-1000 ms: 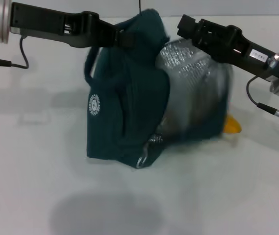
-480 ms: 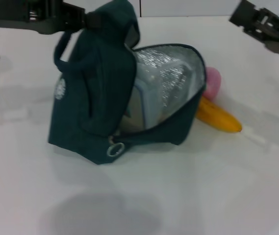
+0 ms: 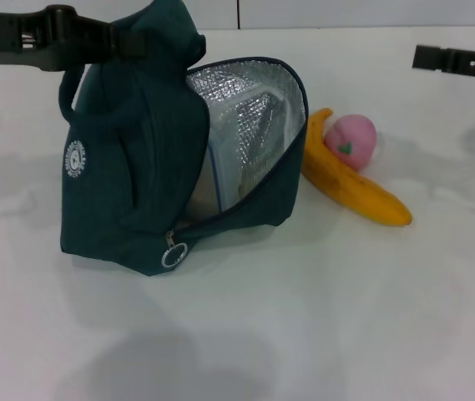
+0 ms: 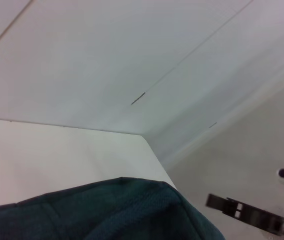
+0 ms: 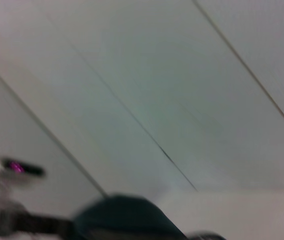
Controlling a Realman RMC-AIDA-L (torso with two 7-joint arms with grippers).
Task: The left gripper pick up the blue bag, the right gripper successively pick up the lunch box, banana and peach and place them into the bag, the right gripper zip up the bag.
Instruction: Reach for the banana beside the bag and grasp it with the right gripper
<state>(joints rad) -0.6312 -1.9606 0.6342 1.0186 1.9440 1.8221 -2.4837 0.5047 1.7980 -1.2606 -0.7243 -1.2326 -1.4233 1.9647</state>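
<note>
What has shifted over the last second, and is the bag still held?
The right pincer has pulled out of the bag mouth to the table's right side, uncovering the banana and peach. The blue bag has slid left, its mouth opened wider, showing the lunch box inside. The left pincer still grips the bag's top; banana and peach remain outside on the table.

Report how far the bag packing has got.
Done: the left end effector holds the blue bag up by its top, and the lunch box sits inside. In hand: the right end effector is off beside the fruit. Left: banana and peach on the table, zip open.
</note>
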